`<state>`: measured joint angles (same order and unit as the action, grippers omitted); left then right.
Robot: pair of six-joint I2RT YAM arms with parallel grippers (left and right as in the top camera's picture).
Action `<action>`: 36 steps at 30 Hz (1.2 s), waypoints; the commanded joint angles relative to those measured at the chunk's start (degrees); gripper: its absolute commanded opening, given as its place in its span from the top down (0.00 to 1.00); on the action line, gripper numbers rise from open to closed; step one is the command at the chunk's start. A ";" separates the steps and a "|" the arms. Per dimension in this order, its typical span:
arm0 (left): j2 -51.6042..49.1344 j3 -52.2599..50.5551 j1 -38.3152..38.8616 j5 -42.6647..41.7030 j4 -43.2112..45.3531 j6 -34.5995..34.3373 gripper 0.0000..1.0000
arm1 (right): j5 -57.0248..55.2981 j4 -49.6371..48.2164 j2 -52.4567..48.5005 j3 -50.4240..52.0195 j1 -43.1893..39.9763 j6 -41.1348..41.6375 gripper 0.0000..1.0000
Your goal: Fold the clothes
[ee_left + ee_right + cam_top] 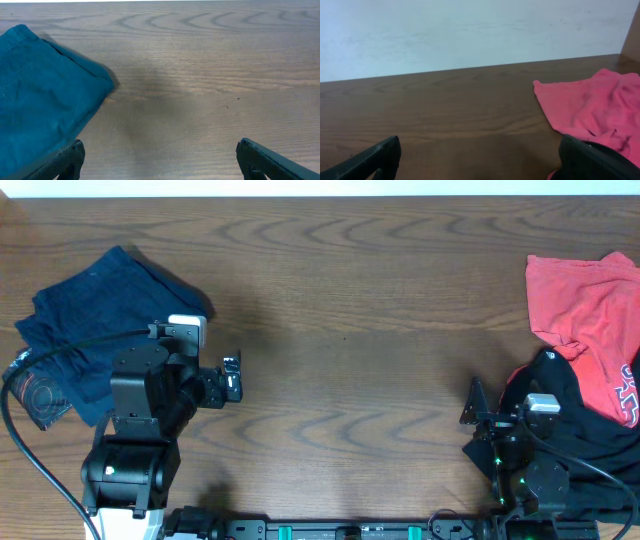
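Wooden worktop (350,320). A navy garment (85,330) lies bunched at the left of the overhead frame, and fills the left side of the left wrist frame. A red T-shirt (590,305) lies upper right, overlapping a black garment (585,445) at lower right. The left claw (232,377) is released and empty, just right of the navy garment. The right claw (470,415) is released and empty, by the black garment's left edge.

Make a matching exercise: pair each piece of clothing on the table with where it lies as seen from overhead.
Things:
1. navy garment
2. red T-shirt
3. black garment

Places:
A. far right
B. near right
C. left side

Pairs: 1-C, 2-A, 3-B
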<state>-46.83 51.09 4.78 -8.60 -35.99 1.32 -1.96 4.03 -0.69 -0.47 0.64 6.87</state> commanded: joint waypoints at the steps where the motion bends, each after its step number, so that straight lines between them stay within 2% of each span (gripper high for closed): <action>1: 0.04 -0.11 0.13 0.31 0.00 0.15 0.02 | 1.79 0.24 0.42 0.17 -0.52 -0.96 0.01; 31: 0.04 -0.11 0.13 0.31 0.00 0.15 0.02 | 1.79 0.24 0.42 0.17 -0.52 -0.94 0.01; 36: 2.93 -0.11 0.46 0.31 -0.96 0.15 0.02 | 1.79 0.24 0.42 0.17 -0.52 -0.94 0.01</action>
<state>-46.11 51.09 4.99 -8.60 -36.40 1.32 -0.80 4.05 -0.67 -0.47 0.64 6.72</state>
